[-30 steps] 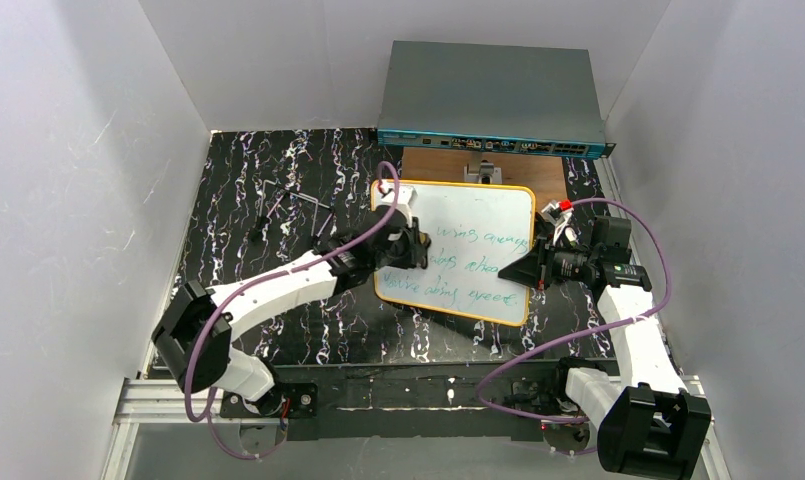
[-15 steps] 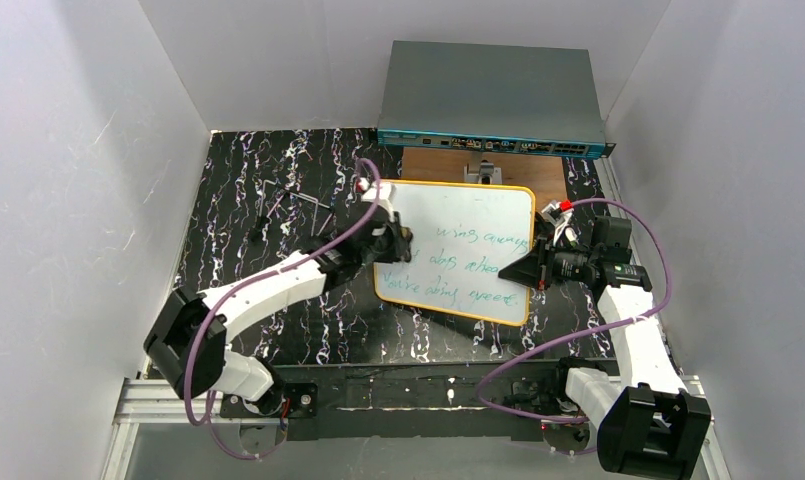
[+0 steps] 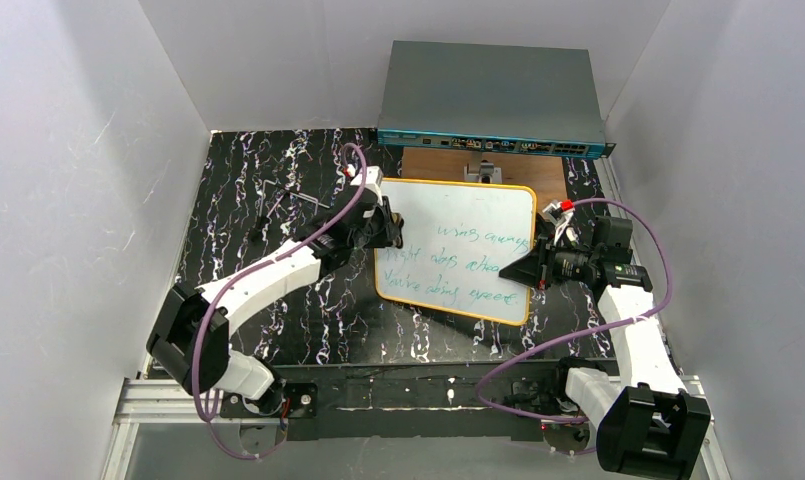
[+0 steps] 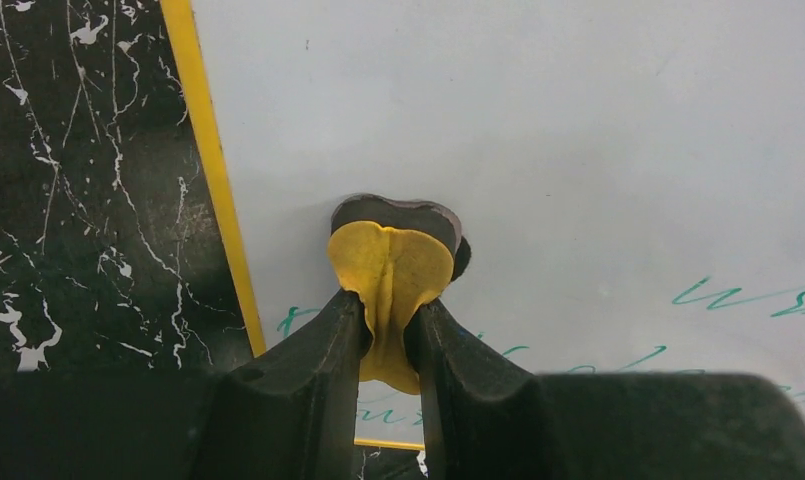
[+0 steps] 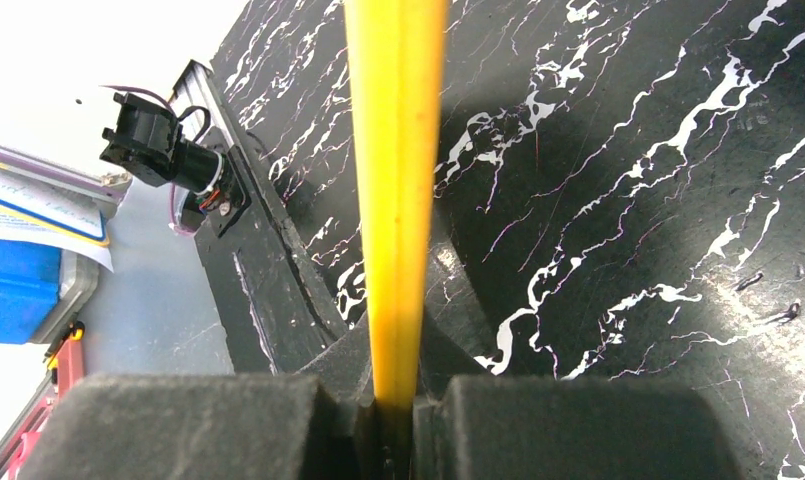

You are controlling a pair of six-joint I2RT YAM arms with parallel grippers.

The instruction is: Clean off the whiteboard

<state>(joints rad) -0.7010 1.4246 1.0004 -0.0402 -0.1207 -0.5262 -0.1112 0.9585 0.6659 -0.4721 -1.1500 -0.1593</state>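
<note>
Black white-veined tabletop [image 3: 238,190], white enclosure walls [image 3: 78,150], grey metal box [image 3: 488,85] at back | small white whiteboard [image 3: 468,215] with orange-yellow rim mid-table, green handwriting across its lower half | left gripper [image 4: 388,305] pinched tight on yellow eraser pad [image 4: 393,250], pressed near upper-left rim | right gripper [image 5: 396,400] clamped on right rim | since a second ago: left gripper up-left, off the writing

White whiteboard [image 3: 468,215], orange-yellow rim, green handwriting; black table [image 3: 238,180] veined white like marble; yellow eraser pad [image 4: 393,265] with dark backing; grey network switch [image 3: 488,90], blue front strip; brown wooden board [image 3: 433,165]; purple cables [image 3: 666,268]
</note>
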